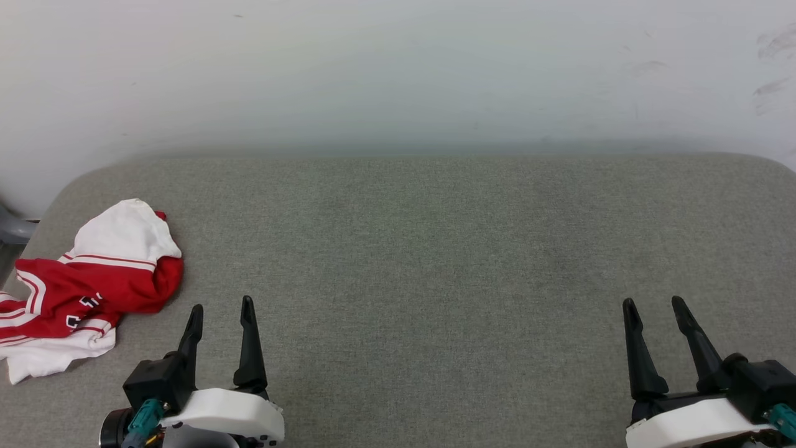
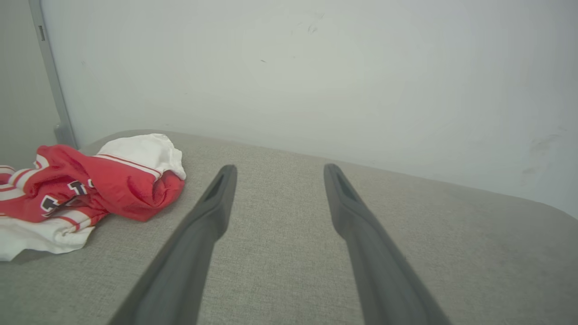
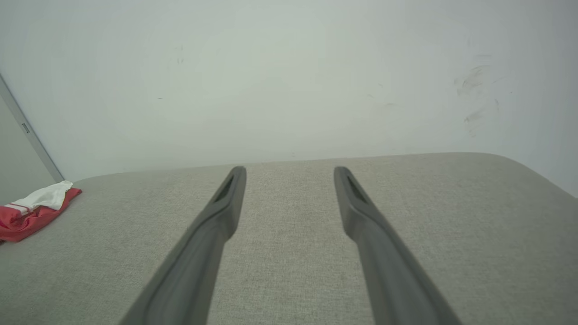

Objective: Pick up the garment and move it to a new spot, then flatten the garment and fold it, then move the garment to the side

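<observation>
Far left first: the garment (image 1: pixel 93 280) is a crumpled heap right at the left edge of the grey fabric bench (image 1: pixel 435 261), red body bunched up, a white sleeve flopped on top, bits of black lettering peeking out. Just right of it and a bit nearer, the left hand (image 1: pixel 222 303) sits over the bench, fingers pointing away toward the pale wall (image 1: pixel 398 74), spread wide with nothing between them, not touching the garment. Way over at the near right, the right hand (image 1: pixel 653 300) has the same pose, spread and empty, well apart from the garment.
</observation>
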